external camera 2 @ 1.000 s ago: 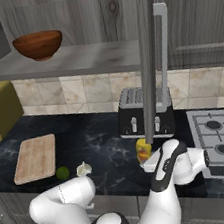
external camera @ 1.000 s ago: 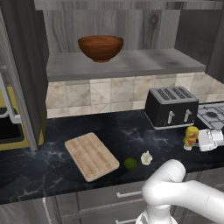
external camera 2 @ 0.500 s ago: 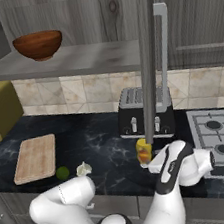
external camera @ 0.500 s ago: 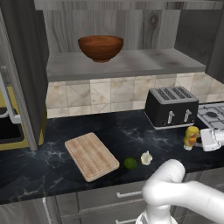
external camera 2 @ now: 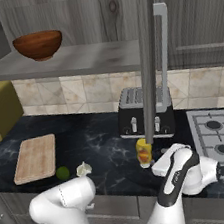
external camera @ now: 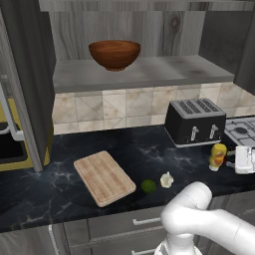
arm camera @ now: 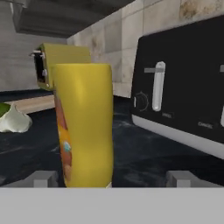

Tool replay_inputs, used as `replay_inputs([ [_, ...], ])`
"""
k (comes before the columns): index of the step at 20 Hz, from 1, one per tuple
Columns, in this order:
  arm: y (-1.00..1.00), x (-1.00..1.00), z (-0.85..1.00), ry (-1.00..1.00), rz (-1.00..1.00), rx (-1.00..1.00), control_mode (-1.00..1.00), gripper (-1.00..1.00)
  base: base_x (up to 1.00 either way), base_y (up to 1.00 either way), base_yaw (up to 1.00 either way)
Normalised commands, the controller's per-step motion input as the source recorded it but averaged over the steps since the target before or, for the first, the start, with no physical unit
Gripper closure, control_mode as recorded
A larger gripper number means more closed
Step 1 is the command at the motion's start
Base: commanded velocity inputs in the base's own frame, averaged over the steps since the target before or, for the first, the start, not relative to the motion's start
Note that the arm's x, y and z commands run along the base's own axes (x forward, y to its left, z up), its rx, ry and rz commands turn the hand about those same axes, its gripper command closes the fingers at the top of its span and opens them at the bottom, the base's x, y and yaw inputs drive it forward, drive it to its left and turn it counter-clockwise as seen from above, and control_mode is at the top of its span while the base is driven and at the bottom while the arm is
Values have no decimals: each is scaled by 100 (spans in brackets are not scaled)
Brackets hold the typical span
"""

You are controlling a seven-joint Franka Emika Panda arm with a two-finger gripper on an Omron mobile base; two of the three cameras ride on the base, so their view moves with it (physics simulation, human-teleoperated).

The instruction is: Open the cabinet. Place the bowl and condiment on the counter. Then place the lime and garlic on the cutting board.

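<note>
- The gripper (arm camera: 111,179) is sitting low at the counter (external camera: 60,184) with its fingertips (arm camera: 43,178) spread wide apart, and the yellow bottle (arm camera: 85,127) is standing upright just beyond them; no pad appears to be touching it, so the bottle looks released, resting on the counter in front of the toaster (external camera: 195,122).
- Risk: a fingertip is sitting close to the bottle, so a sideways or twisting retreat could be clipping it and tipping it toward the toaster or the stove (external camera 2: 218,134). A straight pull back along the fingers looks safer.
- The open cabinet door (external camera 2: 148,53) is hanging just above the bottle in the right base view; a steep lift of the arm could be striking its lower edge.
- The bowl (external camera: 114,54) is sitting on the cabinet shelf (external camera: 144,74), not yet moved; a reach from here risks brushing the door or pushing the bowl deeper.
- The lime (external camera: 148,186) and garlic (external camera: 166,180) are lying just beside the cutting board (external camera: 103,177), off its right corner. Both being round, a careless close could be rolling them toward the counter's front edge.
</note>
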Motion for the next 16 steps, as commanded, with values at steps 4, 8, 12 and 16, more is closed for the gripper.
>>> replay_inputs([
  [4,-26,-31,29,-10,-16,3,-100,-100,0,0,0],
  [8,-36,-37,29,-7,-14,4,-100,-100,0,0,0],
  [12,-27,-51,31,-4,-14,2,-100,-100,0,0,0],
  [16,-8,-67,29,-2,-13,0,-100,-100,0,0,0],
])
